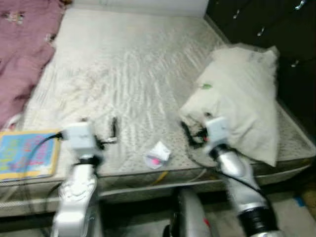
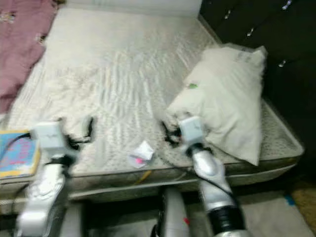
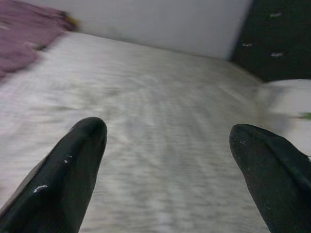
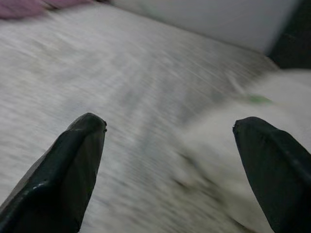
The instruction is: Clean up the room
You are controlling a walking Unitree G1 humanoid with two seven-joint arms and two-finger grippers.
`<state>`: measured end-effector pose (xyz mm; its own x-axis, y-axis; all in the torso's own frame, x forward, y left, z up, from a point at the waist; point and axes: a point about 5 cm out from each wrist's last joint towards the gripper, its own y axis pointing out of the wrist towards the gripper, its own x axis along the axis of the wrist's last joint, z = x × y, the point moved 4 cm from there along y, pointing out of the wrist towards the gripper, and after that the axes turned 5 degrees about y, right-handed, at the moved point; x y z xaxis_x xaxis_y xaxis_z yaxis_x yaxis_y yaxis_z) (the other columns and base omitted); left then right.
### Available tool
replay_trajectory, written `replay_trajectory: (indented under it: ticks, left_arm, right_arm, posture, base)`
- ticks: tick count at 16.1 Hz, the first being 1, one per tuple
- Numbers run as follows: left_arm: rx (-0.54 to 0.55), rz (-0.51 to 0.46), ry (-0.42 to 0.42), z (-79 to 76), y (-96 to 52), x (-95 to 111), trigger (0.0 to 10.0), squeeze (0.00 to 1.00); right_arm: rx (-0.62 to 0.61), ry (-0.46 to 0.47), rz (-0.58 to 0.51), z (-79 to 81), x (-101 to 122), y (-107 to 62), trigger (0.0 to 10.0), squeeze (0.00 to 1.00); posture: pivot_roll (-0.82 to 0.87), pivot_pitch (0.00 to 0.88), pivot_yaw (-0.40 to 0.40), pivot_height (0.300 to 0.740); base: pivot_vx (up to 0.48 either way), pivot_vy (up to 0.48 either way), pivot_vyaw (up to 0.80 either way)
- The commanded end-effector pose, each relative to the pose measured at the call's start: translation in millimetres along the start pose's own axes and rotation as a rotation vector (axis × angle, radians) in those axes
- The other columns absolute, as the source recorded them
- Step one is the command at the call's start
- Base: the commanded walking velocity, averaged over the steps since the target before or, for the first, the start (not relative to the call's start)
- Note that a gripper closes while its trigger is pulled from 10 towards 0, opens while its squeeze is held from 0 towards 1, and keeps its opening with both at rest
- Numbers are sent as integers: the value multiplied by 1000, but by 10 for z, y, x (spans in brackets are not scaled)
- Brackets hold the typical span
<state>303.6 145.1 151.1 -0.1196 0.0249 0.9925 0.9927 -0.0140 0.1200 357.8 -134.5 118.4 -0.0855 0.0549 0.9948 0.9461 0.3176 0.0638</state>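
Note:
A white mattress [image 1: 128, 64] lies before me, seen blurred. A cream pillow [image 1: 242, 98] with a small green mark rests askew on its right side. Near the front edge lies a small crumpled white wrapper [image 1: 158, 154] with a pink spot. A blue picture book [image 1: 24, 153] sits at the front left corner. My left gripper [image 1: 98, 125] hovers open over the front of the mattress, right of the book, with nothing between its fingertips [image 3: 82, 141]. My right gripper [image 1: 192, 131] is open at the pillow's near corner, and the pillow [image 4: 252, 126] shows just beyond one fingertip [image 4: 265, 145].
A pink blanket [image 1: 22, 49] covers the mattress's far left. A dark wardrobe [image 1: 276, 24] with metal handles stands close along the right side. A white wall [image 3: 160, 24] runs behind the bed. A strip of floor [image 1: 296, 212] shows at the lower right.

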Motion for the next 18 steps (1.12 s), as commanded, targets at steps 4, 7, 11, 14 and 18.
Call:
replay_trajectory:
  ticks: [4,7,11,14,18]
  left_arm:
    - [40,45,21,132,-46,-104,10000,0]
    - [41,50,22,131,-37,-108,10000,0]
    - [28,71,54,126,-11,-109,10000,0]
    - [44,68,68,201,-10,-76,10000,0]
    - [30,64,83,174,3,-15,10000,0]
  right_arm:
    - [3,5,-10,29,13,25,10000,0]
    - [30,-41,-14,65,15,28,10000,0]
    - [72,-77,-8,116,18,75,10000,0]
    - [166,-171,13,174,17,164,10000,0]
    - [225,-257,107,192,-88,236,10000,0]
  posture:
    - [-12,122,-100,516]
    - [-9,122,-96,516]
    - [3,131,-97,516]
    - [8,146,-100,516]
    - [10,168,-96,516]
  base:
    - [0,0,0]
    - [0,0,533]
    - [0,0,645]
    - [0,0,288]
    - [0,0,0]
